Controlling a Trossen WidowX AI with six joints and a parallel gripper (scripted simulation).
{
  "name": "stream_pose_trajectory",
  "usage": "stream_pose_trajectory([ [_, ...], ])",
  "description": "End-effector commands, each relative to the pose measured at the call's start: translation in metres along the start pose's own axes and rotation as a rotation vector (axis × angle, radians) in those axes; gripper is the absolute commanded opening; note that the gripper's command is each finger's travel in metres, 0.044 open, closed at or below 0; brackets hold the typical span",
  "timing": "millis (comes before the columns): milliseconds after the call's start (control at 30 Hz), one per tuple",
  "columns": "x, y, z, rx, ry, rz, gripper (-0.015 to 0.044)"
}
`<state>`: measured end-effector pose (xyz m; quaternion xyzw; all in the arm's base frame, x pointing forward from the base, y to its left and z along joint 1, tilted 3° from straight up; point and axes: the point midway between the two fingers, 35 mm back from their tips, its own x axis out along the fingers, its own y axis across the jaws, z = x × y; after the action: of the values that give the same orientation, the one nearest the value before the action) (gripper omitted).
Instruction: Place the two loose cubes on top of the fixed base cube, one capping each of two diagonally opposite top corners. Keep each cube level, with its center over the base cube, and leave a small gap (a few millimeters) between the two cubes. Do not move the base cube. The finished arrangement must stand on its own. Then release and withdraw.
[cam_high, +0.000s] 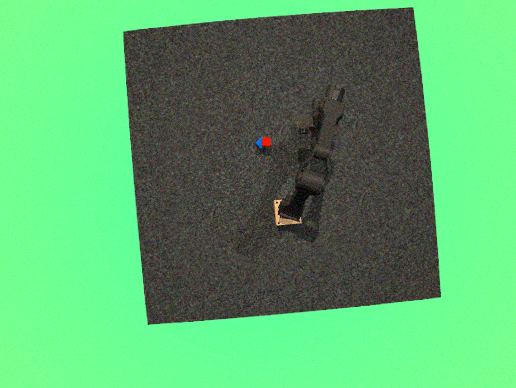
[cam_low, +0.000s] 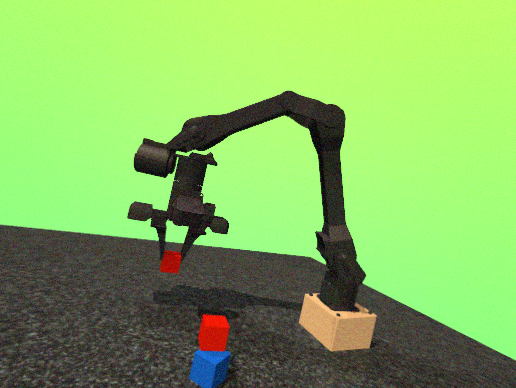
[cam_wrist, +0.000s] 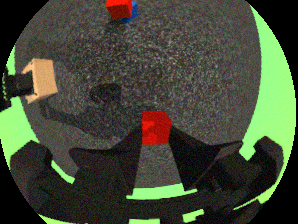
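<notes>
The blue base cube (cam_high: 258, 143) (cam_low: 210, 369) (cam_wrist: 134, 10) stands on the dark mat. One red cube (cam_high: 266, 142) (cam_low: 214, 333) (cam_wrist: 119, 9) sits on top of it, looking level and offset to one side, with part of the blue top bare. My gripper (cam_low: 172, 256) (cam_wrist: 154, 127) is shut on the other red cube (cam_low: 170, 263) (cam_wrist: 151, 132), which hangs in the air between the fingertips, away from the base cube. In the top view the arm mostly hides the held cube.
The arm's wooden mounting block (cam_high: 278, 221) (cam_low: 352, 332) (cam_wrist: 45, 79) stands on the dark mat (cam_high: 200, 250) (cam_low: 75, 325). The arm (cam_high: 311, 181) (cam_low: 330, 175) reaches out from it. Its shadow falls on the mat behind the stacked cubes in the exterior view.
</notes>
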<state>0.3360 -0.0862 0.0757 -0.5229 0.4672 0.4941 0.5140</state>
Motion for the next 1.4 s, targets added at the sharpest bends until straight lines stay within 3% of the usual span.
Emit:
stream_pose_trajectory([
  [0, -0.013, -0.001, 0.0, -0.01, 0.002, -0.002, 0.0105],
  [500, -0.04, 0.003, 0.005, -0.022, 0.002, 0.006, 0.0105],
  [1367, -0.037, 0.0, 0.089, -0.006, -0.004, 0.009, 0.0105],
])
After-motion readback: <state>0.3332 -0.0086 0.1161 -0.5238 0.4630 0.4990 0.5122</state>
